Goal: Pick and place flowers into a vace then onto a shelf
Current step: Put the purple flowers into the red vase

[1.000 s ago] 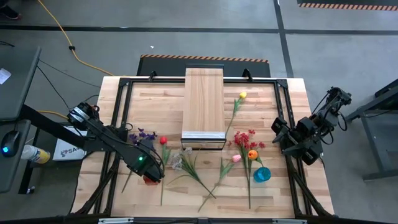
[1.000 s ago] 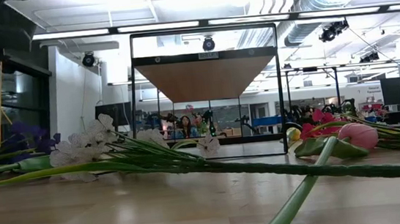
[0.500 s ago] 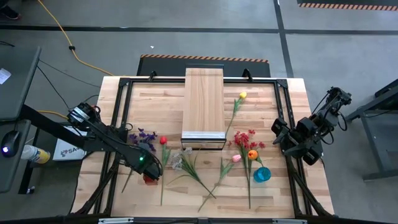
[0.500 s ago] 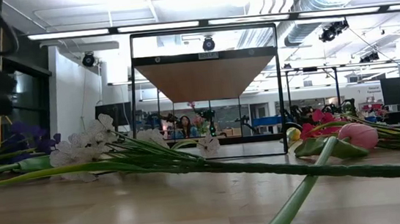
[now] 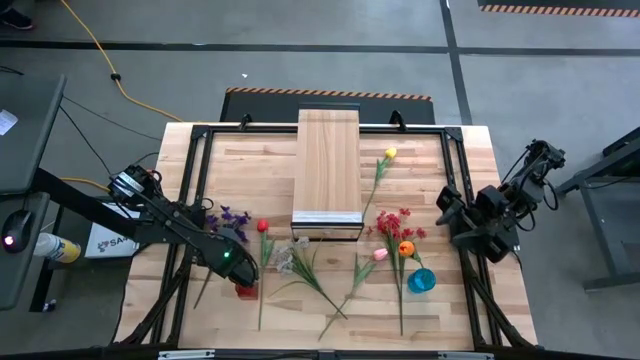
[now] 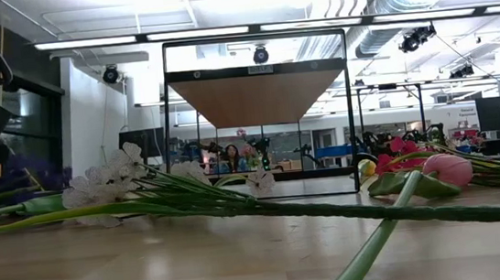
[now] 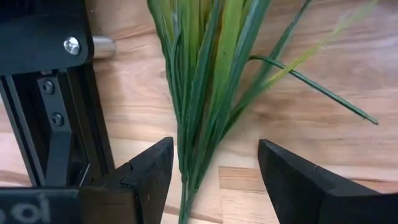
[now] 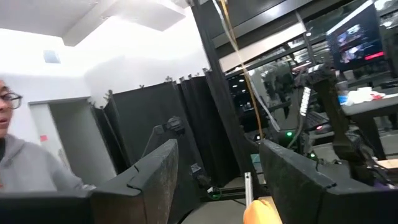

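Below the left gripper (image 7: 214, 171), between its parted fingers (image 7: 149, 168), lies a sheaf of green stems and narrow leaves (image 7: 205, 93) flat on the wooden tabletop (image 7: 311, 143); the jaws stand open on either side without touching it, and a black frame rail (image 7: 50, 93) runs just beside one finger.

Left gripper (image 5: 240, 272), high view: low over the table, directly over the stem of the purple spray (image 5: 232, 216), with the red tulip (image 5: 263, 226) just beside it toward the table's middle.

Toward the middle from that gripper: white spray (image 5: 290, 258), pink tulip (image 5: 381, 254), red spray (image 5: 395, 222), all lying flat; orange tulip standing in the blue vase; yellow tulip (image 5: 390, 154) farther off, alongside the shelf (image 5: 327, 170).

Blue vase (image 5: 421, 280): on the tabletop, with the orange tulip in it, near the right gripper (image 5: 447, 212).

Right gripper (image 8: 214, 177): raised at the table's right edge, fingers apart, empty, aimed at the room, where a person in grey (image 8: 31, 174) shows.

Low view: white spray (image 6: 112, 183) and pink tulip (image 6: 447, 169) lying on the boards.
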Controlling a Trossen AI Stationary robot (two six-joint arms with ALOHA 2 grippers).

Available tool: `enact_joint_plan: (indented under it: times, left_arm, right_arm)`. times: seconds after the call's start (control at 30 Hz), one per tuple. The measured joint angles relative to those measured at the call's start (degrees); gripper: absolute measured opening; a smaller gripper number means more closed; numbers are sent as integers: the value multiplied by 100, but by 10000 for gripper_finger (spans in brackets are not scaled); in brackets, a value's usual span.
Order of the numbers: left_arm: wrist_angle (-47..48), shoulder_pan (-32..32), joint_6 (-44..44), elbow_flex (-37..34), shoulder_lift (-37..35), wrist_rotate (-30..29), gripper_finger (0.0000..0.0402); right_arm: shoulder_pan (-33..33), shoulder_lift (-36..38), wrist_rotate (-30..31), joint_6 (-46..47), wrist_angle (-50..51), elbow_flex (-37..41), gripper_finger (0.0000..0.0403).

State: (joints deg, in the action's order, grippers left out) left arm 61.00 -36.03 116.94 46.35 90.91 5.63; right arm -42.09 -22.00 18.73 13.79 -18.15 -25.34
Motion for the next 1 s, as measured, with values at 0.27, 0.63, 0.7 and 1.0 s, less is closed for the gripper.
enact_joint_plan:
  times: [0.27, 0.63, 0.7, 1.0]
  left_arm:
    - [316, 0, 11, -4, -4, -337, 266]
    - [-215, 2, 55, -434, -43, -511, 266]
    - [-198, 2, 72, -427, -40, -546, 265]
    - [-275, 0, 157, -411, -21, -748, 200]
  right_arm:
    - [-2, 0, 43, -82, 0, 0, 209]
    - [0, 0, 32, -40, -9, 0, 209]
    - [0, 0, 28, -30, -11, 0, 210]
    - [0, 0, 28, -34, -11, 0, 211]
